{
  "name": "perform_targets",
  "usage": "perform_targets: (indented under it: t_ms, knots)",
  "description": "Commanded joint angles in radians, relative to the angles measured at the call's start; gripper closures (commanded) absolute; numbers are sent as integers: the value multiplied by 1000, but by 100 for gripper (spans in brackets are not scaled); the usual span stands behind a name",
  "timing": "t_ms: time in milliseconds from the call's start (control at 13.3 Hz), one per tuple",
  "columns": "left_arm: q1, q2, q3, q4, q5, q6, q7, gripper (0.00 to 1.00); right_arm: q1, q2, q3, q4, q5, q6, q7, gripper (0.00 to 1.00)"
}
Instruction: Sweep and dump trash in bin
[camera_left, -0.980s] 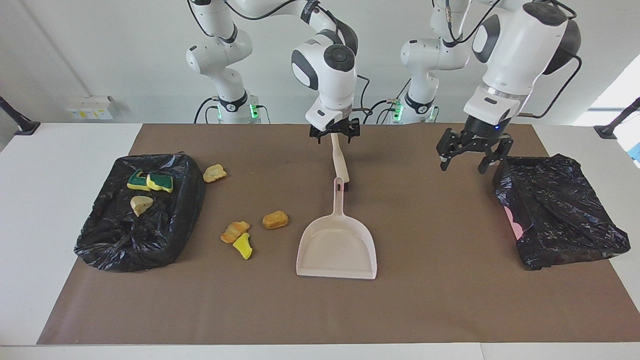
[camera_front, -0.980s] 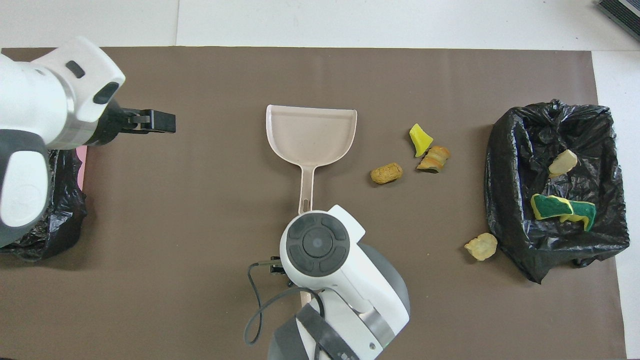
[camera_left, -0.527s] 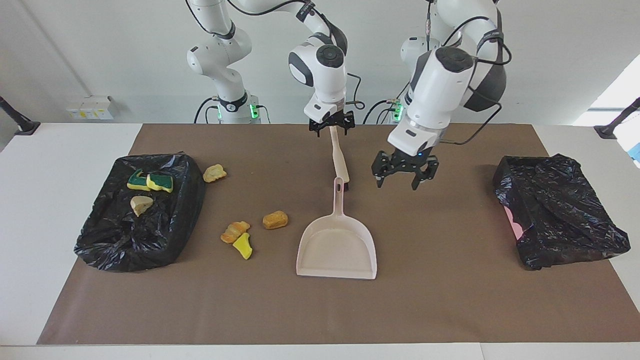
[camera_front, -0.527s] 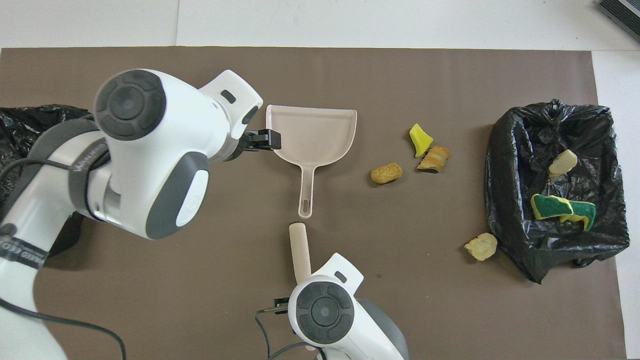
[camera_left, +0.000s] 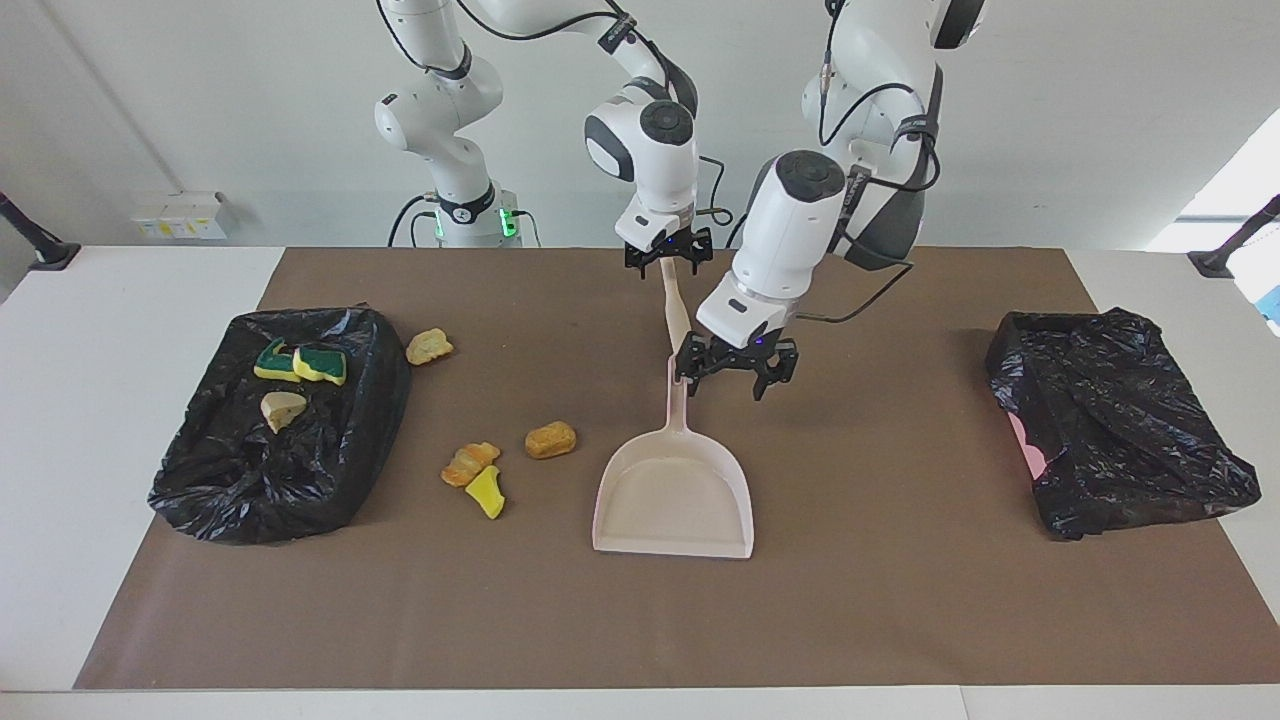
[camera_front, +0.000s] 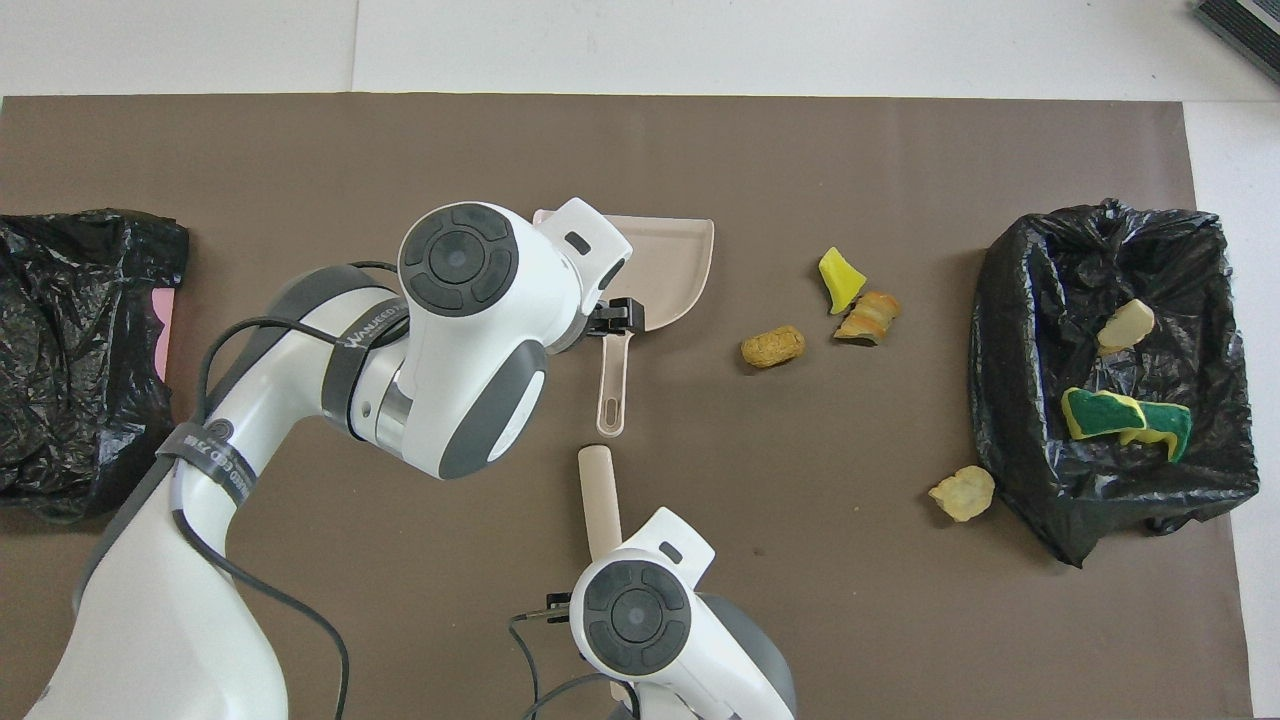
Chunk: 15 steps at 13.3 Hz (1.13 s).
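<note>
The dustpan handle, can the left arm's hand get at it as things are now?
Probably yes. The left hand hangs open right above the dustpan handle, nothing between them. The right hand is at the brush, clear of it.

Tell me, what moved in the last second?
The left gripper swung from over the black bag-lined bin to the beige plastic dustpan, now open above its handle. The right gripper, at the beige brush, pulled slightly toward the robots. Sponge trash chunks stayed put.

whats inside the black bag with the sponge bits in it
On the black bag lie a beige chunk and two green-topped yellow chunks. Anything under its folds is hidden.
</note>
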Motion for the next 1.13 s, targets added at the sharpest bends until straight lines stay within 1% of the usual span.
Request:
perform_targets:
  t_ms: [0,75,151,301,377,452,603,678,754,829,904,1055]
  knots:
    - [-39,-22,16,-62,-20,25,-10,0,6,10,1,-7,23,31,18,34]
    - [-46,-19,16,-69,-21,35,-10,0,7,10,1,-7,23,29,18,36]
    - [-48,-8,16,-72,-21,48,-14,0,7,10,1,-7,23,27,18,44]
    - [-77,24,18,-73,-22,80,-59,0,7,10,1,-6,23,24,20,74]
    - [-77,24,18,-68,-21,65,-60,0,7,10,1,-4,23,18,22,93]
    - [-76,24,19,-66,-21,63,-60,0,7,10,1,5,23,9,23,100]
    - [-77,24,19,-65,-21,62,-60,0,-2,10,0,10,23,0,57,100]
    - [-77,24,19,-65,-21,62,-60,6,-8,1,0,10,25,-18,63,100]
    - [-76,24,19,-65,-21,62,-60,42,-20,-10,-2,17,25,-64,66,100]
    - [-74,24,18,-65,-21,55,-60,98,-38,-25,-2,22,25,-109,69,100]
    - [-71,24,19,-62,-21,55,-53,100,-61,-53,-4,21,23,-146,71,100]
    - [-68,24,19,-45,-4,52,-39,100,-117,-97,-7,22,10,-228,86,100]
